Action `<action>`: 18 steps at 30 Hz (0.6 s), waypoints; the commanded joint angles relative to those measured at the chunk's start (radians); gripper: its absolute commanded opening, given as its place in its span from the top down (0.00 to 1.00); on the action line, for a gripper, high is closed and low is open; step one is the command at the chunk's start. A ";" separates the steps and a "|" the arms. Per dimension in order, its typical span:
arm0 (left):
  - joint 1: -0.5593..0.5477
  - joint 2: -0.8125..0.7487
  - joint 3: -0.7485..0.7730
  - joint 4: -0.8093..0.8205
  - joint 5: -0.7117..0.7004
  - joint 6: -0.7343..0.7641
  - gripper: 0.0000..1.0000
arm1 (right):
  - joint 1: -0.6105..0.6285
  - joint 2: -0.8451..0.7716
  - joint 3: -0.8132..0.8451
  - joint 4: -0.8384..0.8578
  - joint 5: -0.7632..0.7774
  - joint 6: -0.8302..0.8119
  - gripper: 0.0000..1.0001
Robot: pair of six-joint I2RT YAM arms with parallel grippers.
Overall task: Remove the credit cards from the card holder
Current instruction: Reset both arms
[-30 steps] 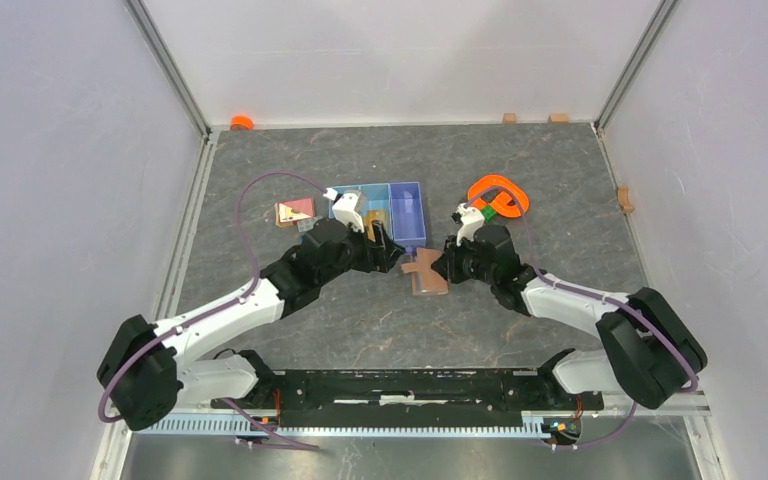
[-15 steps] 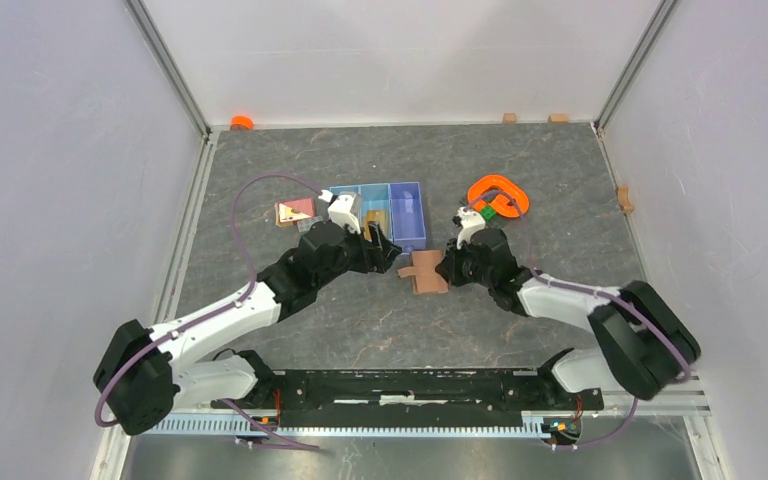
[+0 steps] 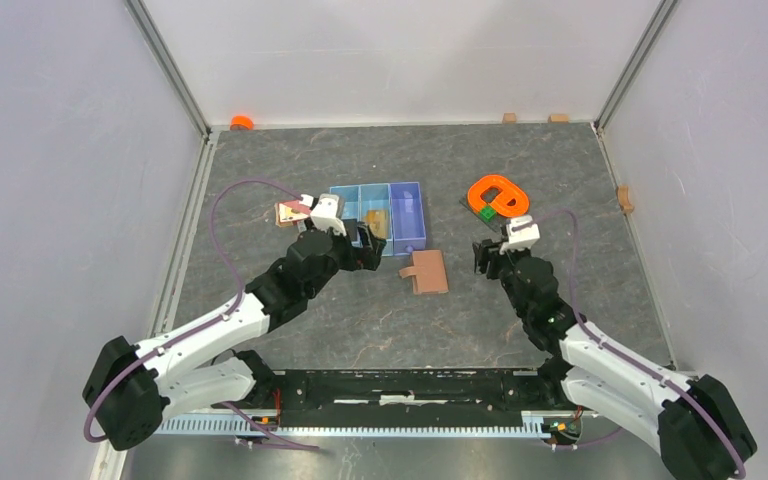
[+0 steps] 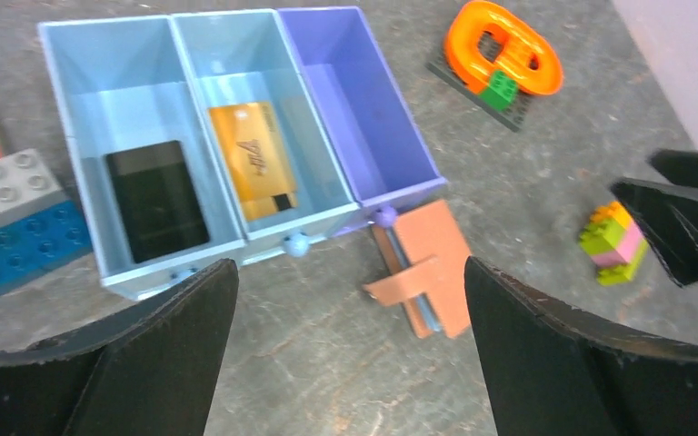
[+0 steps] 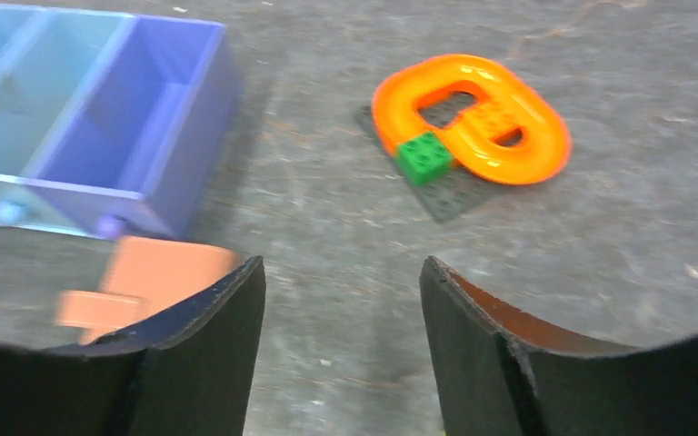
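Black jaws of your right gripper [image 5: 341, 272] now stand apart and empty, pulled back to the right, off the card holder [image 3: 427, 270]. Your left gripper [image 4: 350, 272] has spread wider, also empty. That card holder lies flat just before the tray [image 4: 73, 118], long axis running away from the arm bases, tab pointing left. The black card [image 4: 156, 200] lies in the tray's left compartment and the golden card [image 4: 250, 162] in the middle, both lengthwise.

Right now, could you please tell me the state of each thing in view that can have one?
card holder, folded, flat on the table, nothing gripping it.
black card, out, flat in the left compartment of the tray.
golden card, out, flat in the middle compartment.
tray, purple compartment empty.
left gripper, open, empty.
right gripper, open, empty.
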 commanded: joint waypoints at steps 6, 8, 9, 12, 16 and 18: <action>0.011 -0.004 0.032 -0.041 -0.357 0.153 0.00 | -0.011 -0.009 -0.185 0.287 0.401 -0.216 0.02; 0.025 -0.015 0.027 -0.043 -0.401 0.177 0.00 | -0.054 -0.002 -0.191 0.299 0.369 -0.249 0.02; 0.032 -0.022 0.017 -0.035 -0.431 0.192 0.00 | -0.092 0.002 -0.197 0.309 0.337 -0.258 0.02; 0.058 -0.036 -0.016 0.018 -0.475 0.235 0.00 | -0.222 0.019 -0.213 0.314 0.215 -0.249 0.02; 0.075 -0.010 -0.037 0.066 -0.456 0.301 0.00 | -0.268 0.071 -0.274 0.433 0.117 -0.321 0.02; 0.076 0.004 -0.042 0.082 -0.491 0.312 0.00 | -0.272 0.102 -0.308 0.504 0.132 -0.350 0.02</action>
